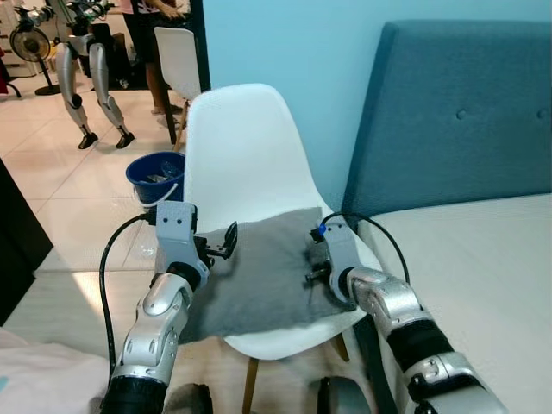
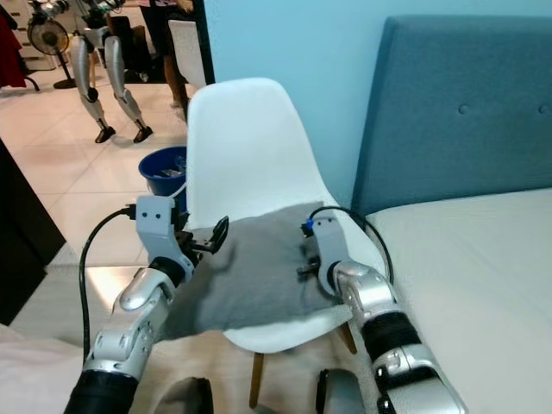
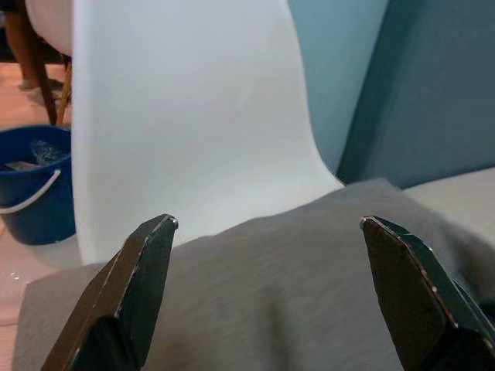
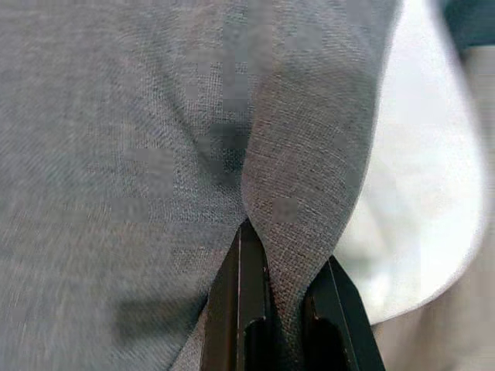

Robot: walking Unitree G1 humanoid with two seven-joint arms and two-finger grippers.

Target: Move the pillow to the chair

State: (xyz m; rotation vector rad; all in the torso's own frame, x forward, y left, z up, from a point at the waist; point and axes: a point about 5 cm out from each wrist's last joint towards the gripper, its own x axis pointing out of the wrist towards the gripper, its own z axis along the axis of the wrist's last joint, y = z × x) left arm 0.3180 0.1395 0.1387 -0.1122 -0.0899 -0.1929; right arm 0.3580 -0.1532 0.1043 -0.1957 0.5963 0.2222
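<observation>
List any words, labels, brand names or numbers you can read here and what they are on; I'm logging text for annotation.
None: no readable text stands anywhere.
The gray pillow, the white chair, the blue bucket and the blue headboard are plain.
The left gripper, open, and the right gripper, shut on the pillow, carry no legible marking.
The background robot is too small to show any.

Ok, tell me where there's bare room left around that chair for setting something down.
The grey pillow covers nearly the whole seat of the white chair, with the left gripper open at one edge and the right gripper pinching the other. The seat is crowded. Free patches: the bed below the blue headboard, and floor tiles beside the blue bucket.
</observation>
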